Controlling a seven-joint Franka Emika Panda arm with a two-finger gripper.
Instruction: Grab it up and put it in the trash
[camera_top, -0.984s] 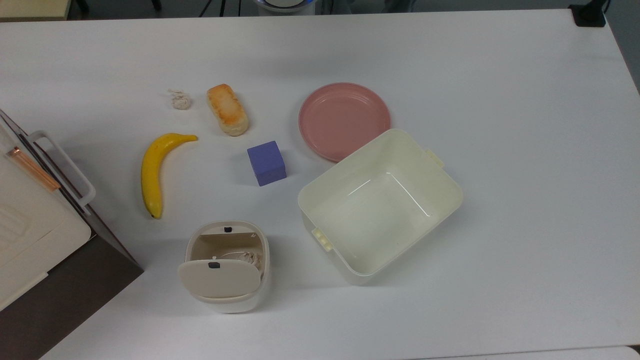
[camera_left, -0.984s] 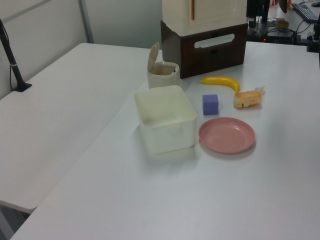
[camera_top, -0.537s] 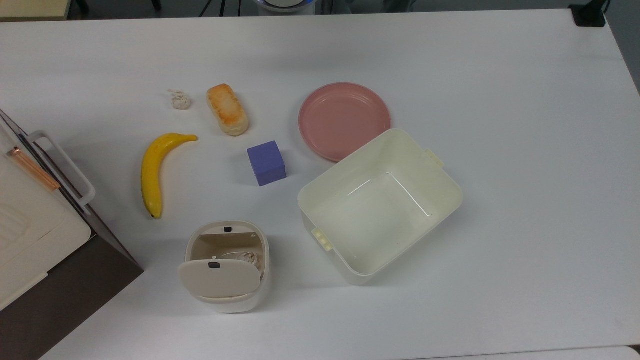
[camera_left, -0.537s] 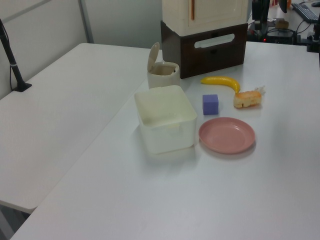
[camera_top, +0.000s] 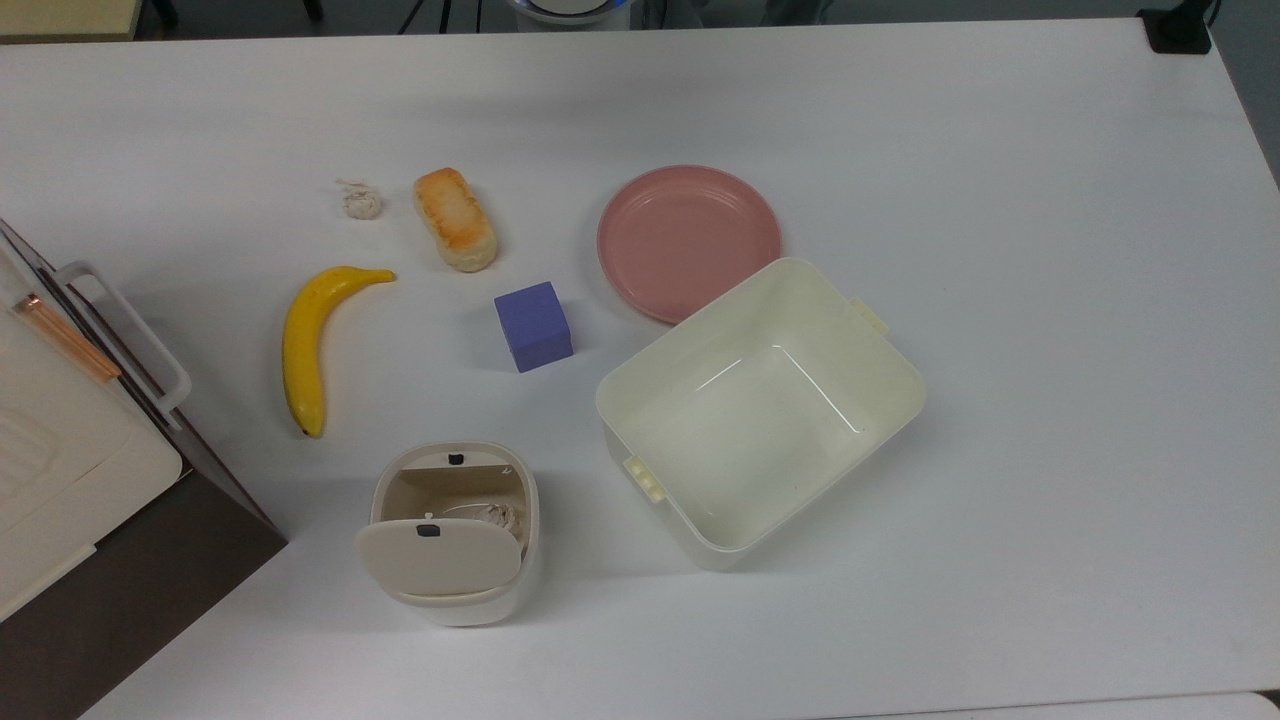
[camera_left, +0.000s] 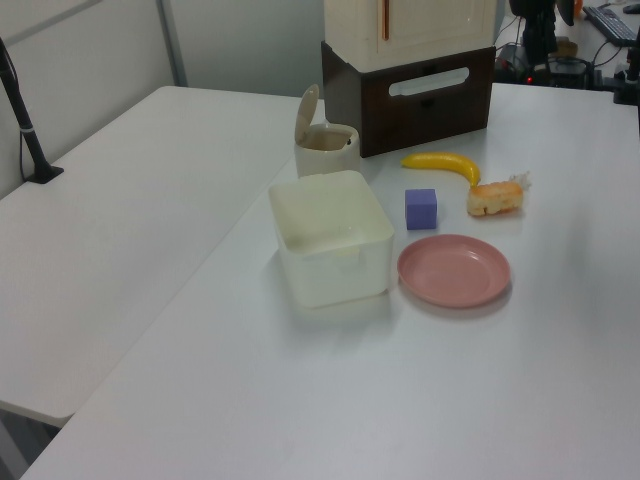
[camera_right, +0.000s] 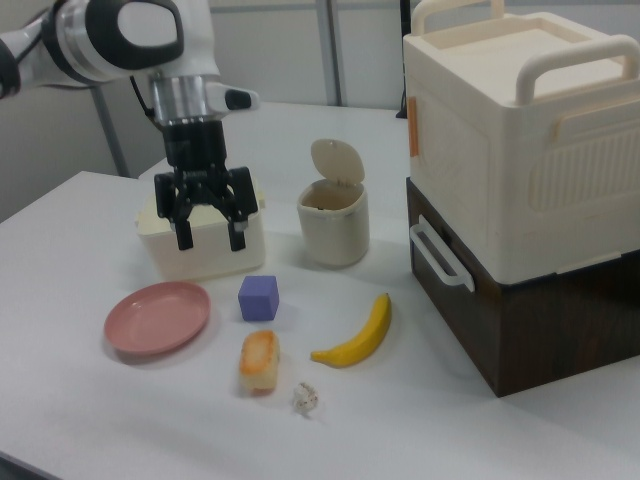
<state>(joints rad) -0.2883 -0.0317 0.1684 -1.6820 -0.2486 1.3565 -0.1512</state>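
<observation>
**Tiny wad, close neighbours: the risks ahead**

In the right view, the paper wad lies nearest on the tabletop, just beside the bread roll and near the banana. It is so small and frayed that a descent slightly off centre would likely close on nothing, or nudge the roll instead.

Farther back stand the purple cube and the pink plate; a low approach could clip them.

Beyond, the trash bin has its flap tipped up, and another scrap seems to lie inside; a release off to one side might bounce off the rim.

The claw hangs spread open and empty in front of the cream tub, well apart from the wad.
</observation>
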